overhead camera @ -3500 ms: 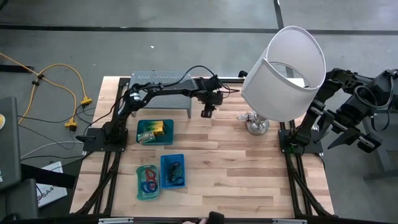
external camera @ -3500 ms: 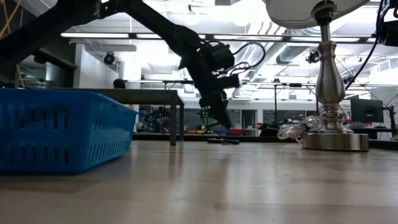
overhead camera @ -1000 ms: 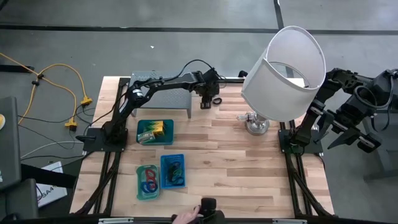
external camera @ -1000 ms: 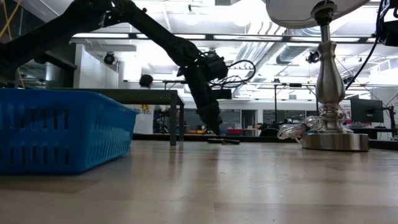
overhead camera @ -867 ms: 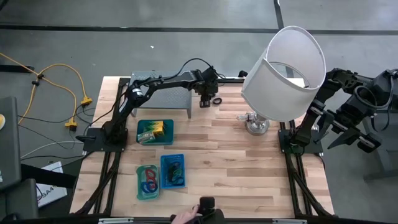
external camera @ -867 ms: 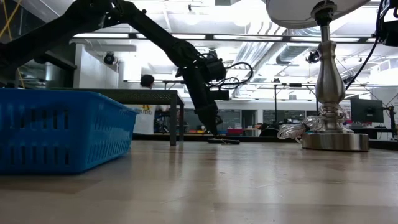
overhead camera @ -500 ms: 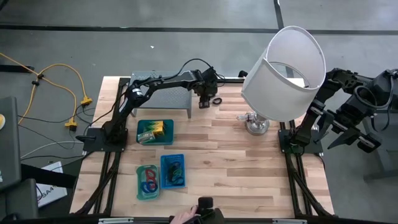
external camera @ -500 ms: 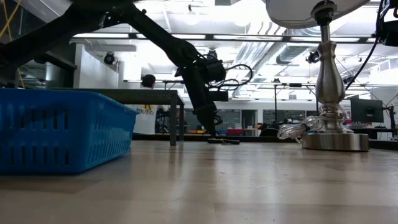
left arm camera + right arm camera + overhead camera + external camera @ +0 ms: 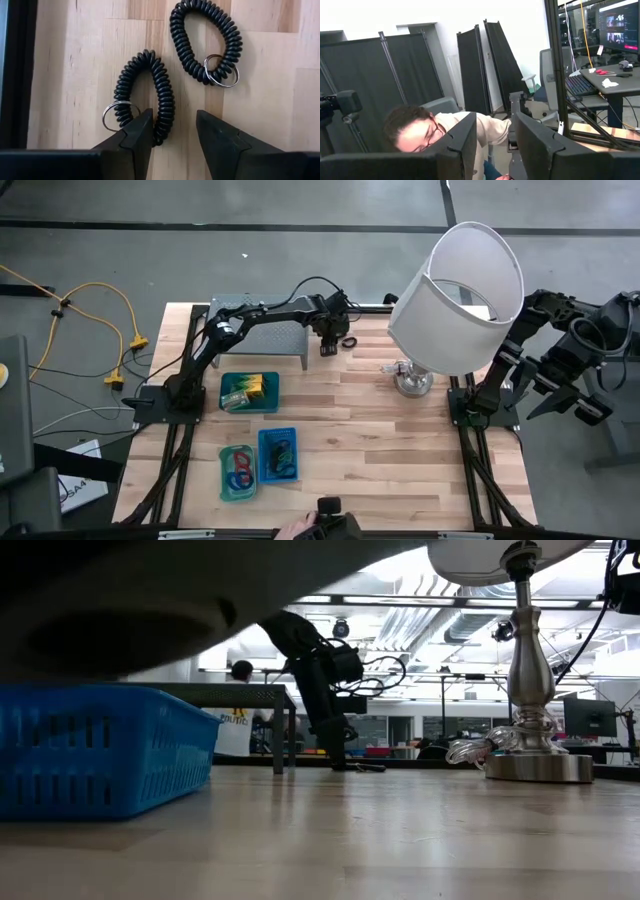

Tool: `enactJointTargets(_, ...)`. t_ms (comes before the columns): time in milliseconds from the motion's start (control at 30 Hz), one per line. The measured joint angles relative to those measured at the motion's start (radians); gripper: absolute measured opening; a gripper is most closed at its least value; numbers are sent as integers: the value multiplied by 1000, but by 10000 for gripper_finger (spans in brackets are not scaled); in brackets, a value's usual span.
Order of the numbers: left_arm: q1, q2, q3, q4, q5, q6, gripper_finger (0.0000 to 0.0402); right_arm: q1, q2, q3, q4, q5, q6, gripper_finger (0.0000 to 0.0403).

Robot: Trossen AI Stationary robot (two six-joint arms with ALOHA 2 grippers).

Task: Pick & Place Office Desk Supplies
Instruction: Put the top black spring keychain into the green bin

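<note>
Two black coiled loops with metal key rings lie flat on the wooden table near its far edge point(image 9: 348, 342). In the left wrist view they are the nearer loop point(image 9: 145, 95) and the farther loop point(image 9: 206, 42). My left gripper point(image 9: 172, 120) point(image 9: 325, 348) points steeply down, open, low over the table point(image 9: 338, 764). Its fingers straddle the nearer loop's end point(image 9: 161, 135). My right gripper point(image 9: 495, 125) is open and empty, raised off the table's right side, pointing into the room. My left gripper comes from above, slanting down, with one finger point(image 9: 140, 127) right beside the nearer loop's end point(image 9: 160, 131). Whether that finger touches the coil I cannot tell. The loop lies flat on the table.
A grey perforated rack point(image 9: 262, 320) stands just left of the gripper. The white-shaded lamp point(image 9: 460, 295) stands at the right. Three trays sit near left: yellow-green packets point(image 9: 248, 391), blue tray point(image 9: 278, 453), red and blue rings point(image 9: 237, 472). A person's hand point(image 9: 300, 528) is at the near edge.
My left gripper has sunk a little toward the table over the black loops, staying open. In the low view a large dark shape has come in front of the camera and now covers the upper left.
</note>
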Motion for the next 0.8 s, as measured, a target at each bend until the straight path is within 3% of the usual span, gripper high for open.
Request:
enactJointTargets(200,0,1,0,-2,-10,0,136,0,0,0,0,0,0,120)
enactJointTargets(600,-5,1,3,-12,-10,-23,57,0,0,0,0,0,0,120)
enactJointTargets(800,-6,-6,2,37,-73,1,45,0,0,0,0,0,0,120)
